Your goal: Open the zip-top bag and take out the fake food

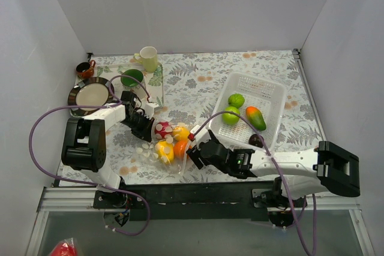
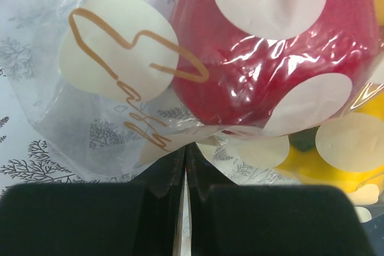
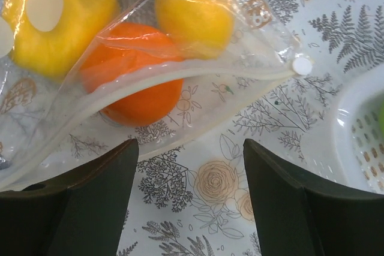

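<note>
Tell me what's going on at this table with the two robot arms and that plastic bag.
The left gripper is pinched shut on an edge of the zip-top bag. The right gripper is open, just in front of the bag's open mouth, facing an orange fruit inside. A red piece and a yellow piece are in the bag too. Four fruits already lie in the white basket.

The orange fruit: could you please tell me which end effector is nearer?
Right. The right end effector faces the orange fruit; the left end effector pinches the bag farther off.
</note>
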Motion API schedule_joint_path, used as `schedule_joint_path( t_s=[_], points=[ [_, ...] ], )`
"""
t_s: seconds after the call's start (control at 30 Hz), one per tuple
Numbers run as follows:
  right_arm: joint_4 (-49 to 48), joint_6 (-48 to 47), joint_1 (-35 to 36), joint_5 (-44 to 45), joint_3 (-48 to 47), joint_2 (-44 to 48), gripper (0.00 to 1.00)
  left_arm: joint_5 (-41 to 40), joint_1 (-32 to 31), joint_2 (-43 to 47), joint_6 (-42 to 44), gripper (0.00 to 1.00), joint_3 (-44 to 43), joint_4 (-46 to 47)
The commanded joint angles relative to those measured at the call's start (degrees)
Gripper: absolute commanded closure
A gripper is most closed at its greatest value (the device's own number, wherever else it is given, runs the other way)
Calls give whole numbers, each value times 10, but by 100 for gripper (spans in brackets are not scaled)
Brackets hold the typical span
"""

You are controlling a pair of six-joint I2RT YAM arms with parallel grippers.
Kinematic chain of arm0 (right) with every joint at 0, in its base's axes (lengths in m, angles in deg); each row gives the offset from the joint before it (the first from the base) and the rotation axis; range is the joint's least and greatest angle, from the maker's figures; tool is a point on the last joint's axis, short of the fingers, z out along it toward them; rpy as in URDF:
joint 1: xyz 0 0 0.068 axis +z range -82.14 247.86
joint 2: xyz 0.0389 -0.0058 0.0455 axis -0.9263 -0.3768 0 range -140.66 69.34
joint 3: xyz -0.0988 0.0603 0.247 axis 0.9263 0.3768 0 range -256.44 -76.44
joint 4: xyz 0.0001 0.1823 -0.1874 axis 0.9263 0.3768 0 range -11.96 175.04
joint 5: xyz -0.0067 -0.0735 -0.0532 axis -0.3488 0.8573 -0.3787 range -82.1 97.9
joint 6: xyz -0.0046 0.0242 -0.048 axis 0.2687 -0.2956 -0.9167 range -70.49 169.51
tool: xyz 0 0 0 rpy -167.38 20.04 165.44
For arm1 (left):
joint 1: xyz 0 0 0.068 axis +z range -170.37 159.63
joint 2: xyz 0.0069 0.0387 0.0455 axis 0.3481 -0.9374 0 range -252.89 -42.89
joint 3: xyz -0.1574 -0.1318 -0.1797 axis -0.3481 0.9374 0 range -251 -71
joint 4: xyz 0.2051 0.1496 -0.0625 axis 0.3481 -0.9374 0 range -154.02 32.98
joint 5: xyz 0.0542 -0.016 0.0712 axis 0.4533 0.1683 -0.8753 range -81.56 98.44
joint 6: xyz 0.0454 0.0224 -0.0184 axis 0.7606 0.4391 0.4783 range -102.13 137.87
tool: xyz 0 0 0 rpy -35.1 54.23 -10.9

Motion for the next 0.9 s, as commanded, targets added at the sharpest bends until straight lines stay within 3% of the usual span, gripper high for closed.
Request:
schedule_joint_path(
  t_s=[0.0, 0.1, 0.7, 0.73, 0.83, 0.87],
  points=[
    [-92, -25, 2, -33, -33, -69, 17, -25, -4, 4, 8, 100, 12, 25],
    [-92, -35, 2, -41, -62, -118, 2, -24, -5, 6, 10, 100, 12, 22],
    [-115, -40, -42, -169, -130, -237, 2, -24, -5, 11, 18, 100, 1, 12],
    [-117, -38, -43, -174, -124, -233, 3, -25, -5, 9, 19, 100, 1, 12],
    [-121, -33, -44, -174, -107, -212, 22, -28, -5, 6, 21, 100, 1, 13],
    [-121, -33, -44, -172, -102, -194, 36, -29, -5, 5, 22, 100, 2, 14]
  ],
)
